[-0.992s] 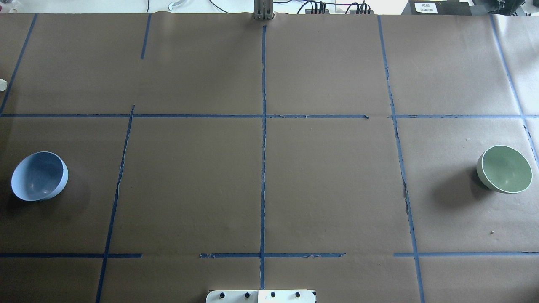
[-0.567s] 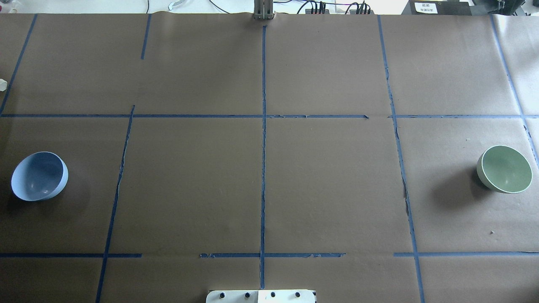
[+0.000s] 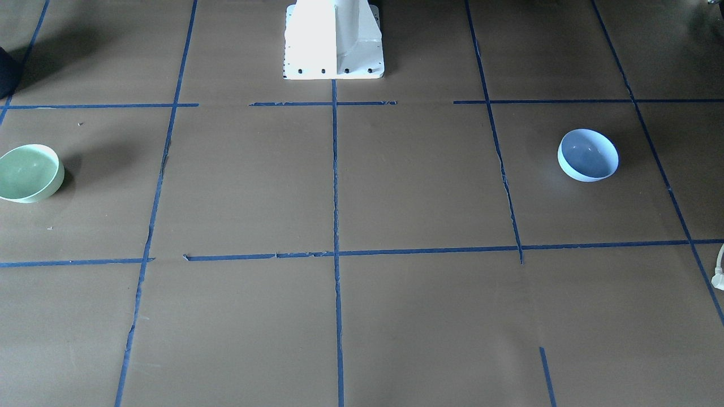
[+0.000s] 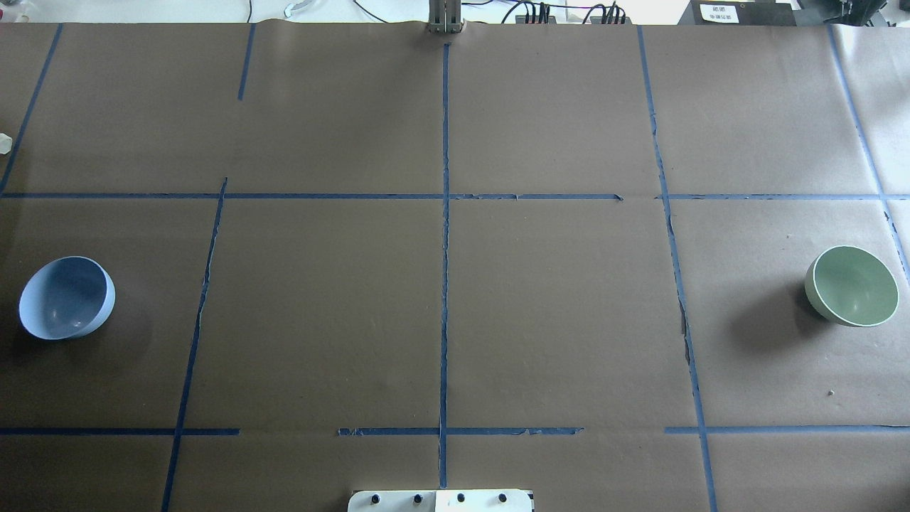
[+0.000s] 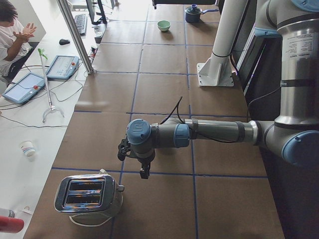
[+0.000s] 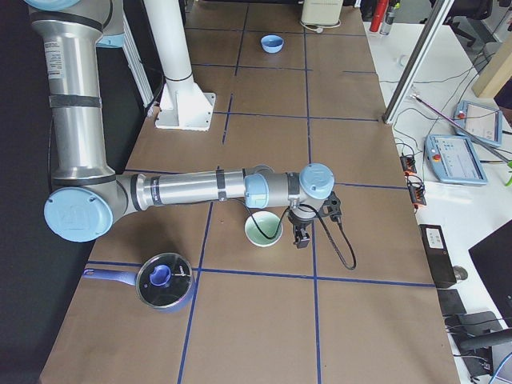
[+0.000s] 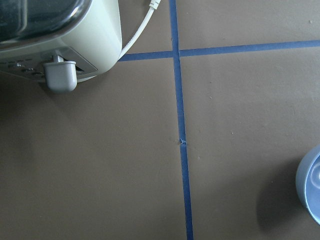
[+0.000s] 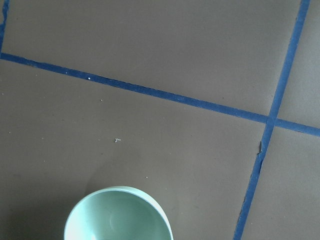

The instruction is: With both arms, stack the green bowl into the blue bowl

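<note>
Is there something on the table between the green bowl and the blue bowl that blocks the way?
Nothing visible does. Between the green bowl and the blue bowl lie only brown paper and flat blue tape lines.

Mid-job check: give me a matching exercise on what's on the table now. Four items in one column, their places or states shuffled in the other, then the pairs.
Items
1. green bowl
2. blue bowl
3. toaster
4. saucepan

Places or states
A. at the table's end on the robot's left, white cord trailing
B. empty, on the robot's right side
C. at the table's end on the robot's right, glass lid with a blue knob
D. empty, on the robot's left side

Pairs: 1-B, 2-D, 3-A, 4-C
</note>
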You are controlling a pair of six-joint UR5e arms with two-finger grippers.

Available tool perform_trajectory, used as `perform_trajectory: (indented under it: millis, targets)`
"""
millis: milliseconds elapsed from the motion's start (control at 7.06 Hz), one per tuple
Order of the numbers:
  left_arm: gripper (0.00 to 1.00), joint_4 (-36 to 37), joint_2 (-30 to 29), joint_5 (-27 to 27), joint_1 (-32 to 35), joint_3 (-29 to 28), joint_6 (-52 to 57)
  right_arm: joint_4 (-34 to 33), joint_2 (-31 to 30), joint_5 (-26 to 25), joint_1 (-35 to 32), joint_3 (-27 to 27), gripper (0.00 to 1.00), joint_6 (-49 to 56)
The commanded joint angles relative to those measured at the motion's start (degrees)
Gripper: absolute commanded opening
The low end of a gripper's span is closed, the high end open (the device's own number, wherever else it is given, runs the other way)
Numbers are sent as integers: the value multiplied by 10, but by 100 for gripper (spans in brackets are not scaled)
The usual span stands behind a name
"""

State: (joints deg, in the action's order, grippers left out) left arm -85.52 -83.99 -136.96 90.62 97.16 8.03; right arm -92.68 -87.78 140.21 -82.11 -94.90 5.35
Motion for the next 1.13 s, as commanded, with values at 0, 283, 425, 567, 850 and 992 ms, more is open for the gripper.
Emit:
perform_trajectory:
  millis: [0,283,425,567,850,992]
  targets:
    - [100,-43,23,-1,0,-6,0,1,-5,1,0,-13,100,1]
    - [100,-75,25,-1,-1,-18,-4,1,-6,2,1,-12,100,-1]
    - [100,-75,24,-4,-10,-19,-11,1,-12,2,1,-13,100,0]
    - [100,-89,24,-51,-40,-21,-60,2,-12,2,5,-14,100,1]
    - [100,-229,24,-52,-148,-30,-251,2,-12,2,19,-13,100,3]
    - [100,-329,24,-50,-182,-78,-318,2,-12,3,24,-13,100,2]
